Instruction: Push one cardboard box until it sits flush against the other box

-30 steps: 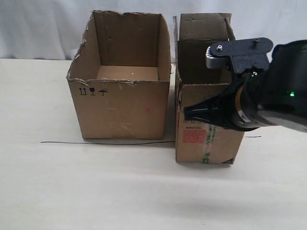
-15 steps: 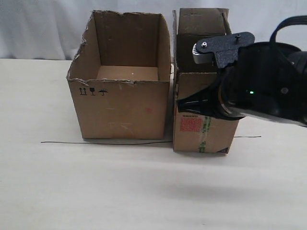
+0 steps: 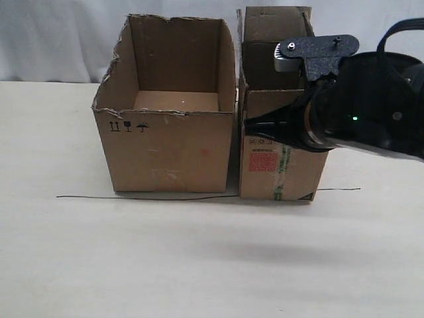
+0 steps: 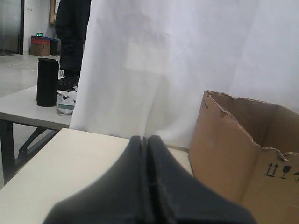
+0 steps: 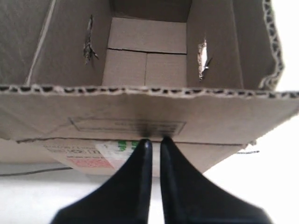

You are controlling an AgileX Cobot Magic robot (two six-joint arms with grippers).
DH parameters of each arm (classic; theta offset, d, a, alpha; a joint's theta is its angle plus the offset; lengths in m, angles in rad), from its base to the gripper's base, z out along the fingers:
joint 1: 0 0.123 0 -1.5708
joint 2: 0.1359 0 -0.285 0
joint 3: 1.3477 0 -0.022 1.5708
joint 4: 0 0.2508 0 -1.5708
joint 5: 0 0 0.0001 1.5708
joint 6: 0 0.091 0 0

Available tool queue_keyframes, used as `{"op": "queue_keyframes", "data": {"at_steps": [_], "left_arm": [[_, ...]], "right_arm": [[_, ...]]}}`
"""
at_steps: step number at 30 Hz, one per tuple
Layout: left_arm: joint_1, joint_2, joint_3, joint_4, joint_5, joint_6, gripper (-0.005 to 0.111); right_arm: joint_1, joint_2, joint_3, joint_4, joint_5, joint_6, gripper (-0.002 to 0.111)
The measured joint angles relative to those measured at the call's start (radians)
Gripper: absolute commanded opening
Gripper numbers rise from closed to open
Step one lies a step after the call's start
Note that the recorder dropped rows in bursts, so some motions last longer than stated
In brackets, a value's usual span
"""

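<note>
Table [image 3: 199, 265]: pale top, w/ a thin black line [image 3: 132, 197] running across it just in front of the left box.
Right gripper [image 5: 153, 141]: jaws are sitting nearly together, holding nothing – tips are pressing on the upper front panel of the cardboard box [image 3: 278, 169].
Cardboard box: standing upright on the right, red label [image 3: 263, 162] and green tape stripe [image 3: 285, 169] facing the camera, tall flaps up at the back.
Other box [image 3: 165, 149]: wider, torn rim, standing just left of it; only a dark sliver is showing between the two, and I cannot tell if the walls are touching.
Left gripper [image 4: 146, 140]: jaws are closed on nothing, hanging off to the left, well apart from the boxes.
Backdrop: white curtain [image 3: 66, 33].
Risk 1: contact is high on a tall, narrow box – prob. tipping or rocking it back instead of sliding it.
Risk 2: pushing on the front face may be driving it rearward or twisting it, leaving a wedge-shaped gap.
Risk 3: the thin panel could be buckling, or the tips skidding off it.
Risk 4: the empty other box may be shifting too if shoved.
</note>
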Motion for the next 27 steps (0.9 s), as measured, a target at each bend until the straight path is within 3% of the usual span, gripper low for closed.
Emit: {"op": "queue_keyframes", "data": {"at_steps": [17,23,27], "left_arm": [[0.0,0.0,0.0,0.0,0.0,0.0,0.0],[0.0,0.0,0.0,0.0,0.0,0.0,0.0],[0.0,0.0,0.0,0.0,0.0,0.0,0.0]], "right_arm": [[-0.02,-0.02,0.0,0.038,-0.061,-0.005,0.005],[0.067,-0.197,0.0,0.032,0.029,-0.03,0.005],[0.08,-0.33,-0.037,-0.036,0.236,-0.021,0.005]]}}
